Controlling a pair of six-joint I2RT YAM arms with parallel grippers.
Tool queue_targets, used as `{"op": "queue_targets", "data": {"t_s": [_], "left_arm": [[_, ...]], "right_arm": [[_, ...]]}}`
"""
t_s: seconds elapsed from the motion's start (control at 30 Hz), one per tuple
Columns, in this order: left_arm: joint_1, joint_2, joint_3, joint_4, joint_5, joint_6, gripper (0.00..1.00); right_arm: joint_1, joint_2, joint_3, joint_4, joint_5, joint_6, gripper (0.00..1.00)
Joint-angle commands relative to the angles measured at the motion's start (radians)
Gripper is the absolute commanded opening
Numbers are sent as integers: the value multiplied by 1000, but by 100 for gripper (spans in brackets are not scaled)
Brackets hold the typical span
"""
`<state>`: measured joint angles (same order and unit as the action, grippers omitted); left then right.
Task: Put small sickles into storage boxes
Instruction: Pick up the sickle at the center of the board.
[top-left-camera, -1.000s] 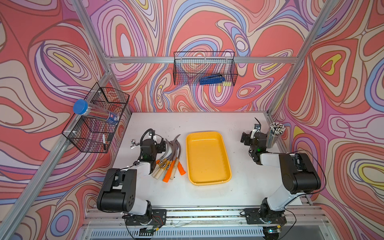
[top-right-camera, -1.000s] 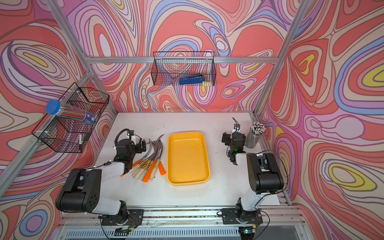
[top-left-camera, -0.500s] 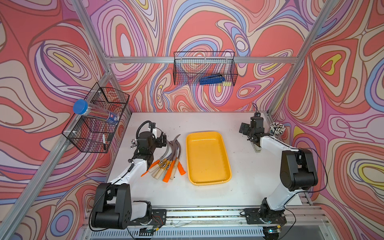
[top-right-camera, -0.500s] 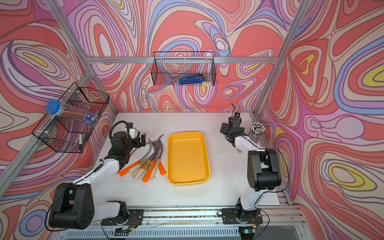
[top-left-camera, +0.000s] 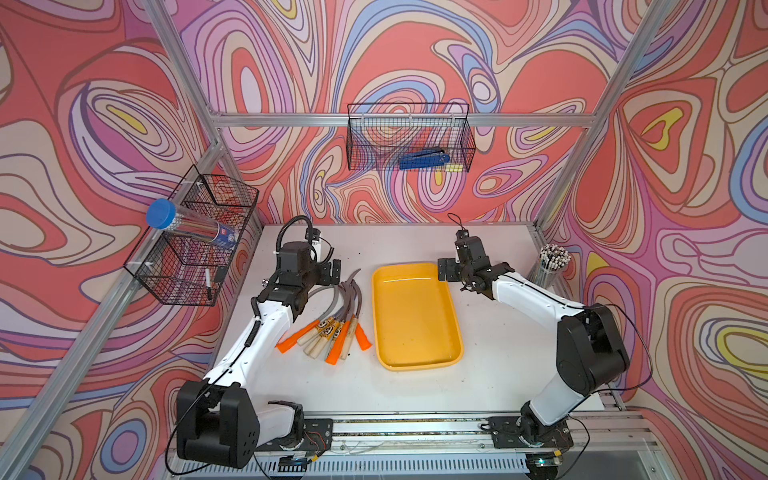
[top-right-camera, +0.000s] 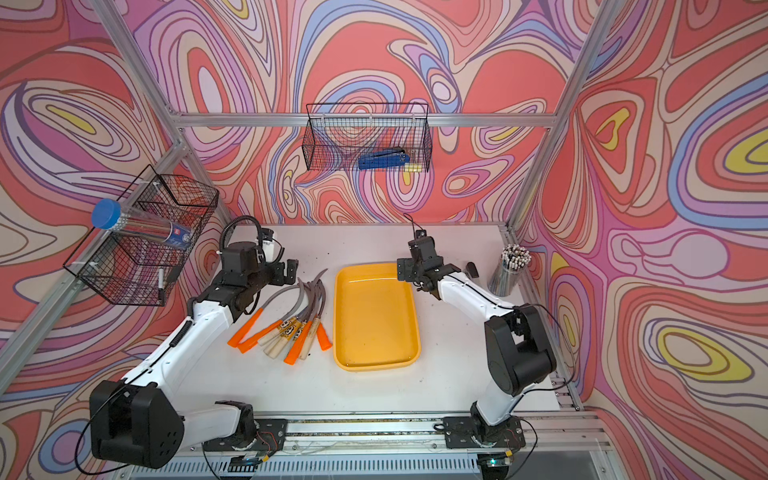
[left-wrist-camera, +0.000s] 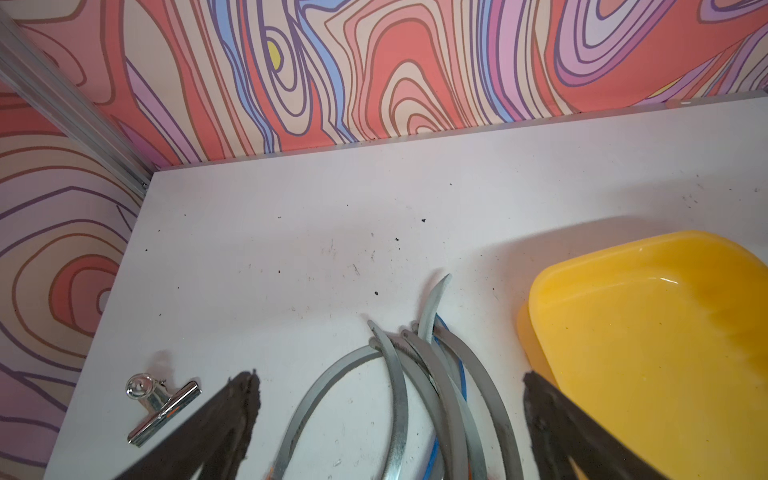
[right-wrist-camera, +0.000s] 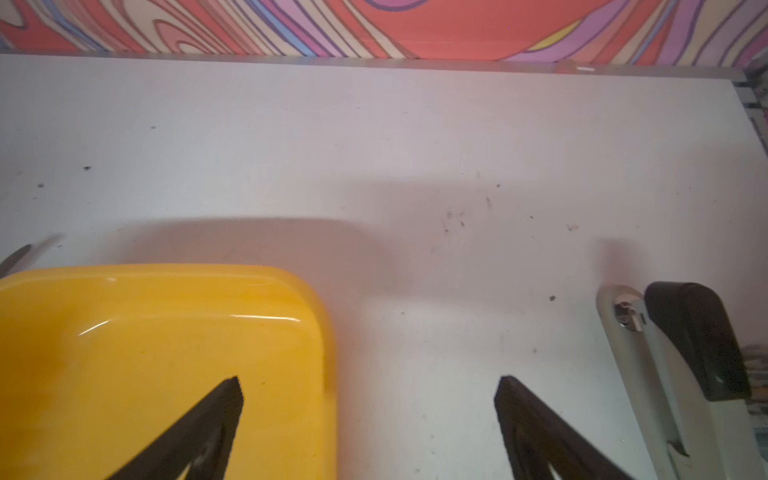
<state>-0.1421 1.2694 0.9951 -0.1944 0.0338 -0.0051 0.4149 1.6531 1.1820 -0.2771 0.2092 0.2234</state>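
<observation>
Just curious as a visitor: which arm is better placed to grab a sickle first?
Left, probably. The open left gripper hangs over the blades of the small sickles, on its side of the yellow tray. The open right gripper is over the tray's far corner, with the tray between it and the pile.

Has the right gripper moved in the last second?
Yes. The right gripper has swung from beside the pencil cup toward the yellow tray, now open over its far corner.

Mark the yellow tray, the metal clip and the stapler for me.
yellow tray (top-left-camera: 415, 320): in a top view, on its bare floor.
metal clip (left-wrist-camera: 166, 409): left wrist view, on its flat body.
stapler (right-wrist-camera: 702, 345): right wrist view, on its black top cover.
</observation>
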Motion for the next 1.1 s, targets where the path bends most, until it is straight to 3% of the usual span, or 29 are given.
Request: {"op": "queue_targets", "data": {"t_s": [0.0,0.1,0.27,0.37,0.5,0.63,1.07], "left_arm": [[-27,16,55,-264,-75,-33,100],[-48,42,103,-368,-117,-56,100],[-71,81,152,-482,-116,-99,100],[-89,117,170,-516,-195,-192,100],[-90,169,248,-604,-181,-236,100],[-90,217,315,-698,-78,-187,100],[-90,136,219,-624,-22,-206,100]], "right_arm": [[64,-69,9,-48,-19,17,99],[132,-109,-6,-69,-64,26,98],[264,-160,-35,-99,-29,50,99],[334,-177,-51,-96,-11,69,99],[402,-182,-59,-83,26,95,98],[447,-173,-53,-76,48,103,99],[503,-170,-71,-59,76,129,98]]}}
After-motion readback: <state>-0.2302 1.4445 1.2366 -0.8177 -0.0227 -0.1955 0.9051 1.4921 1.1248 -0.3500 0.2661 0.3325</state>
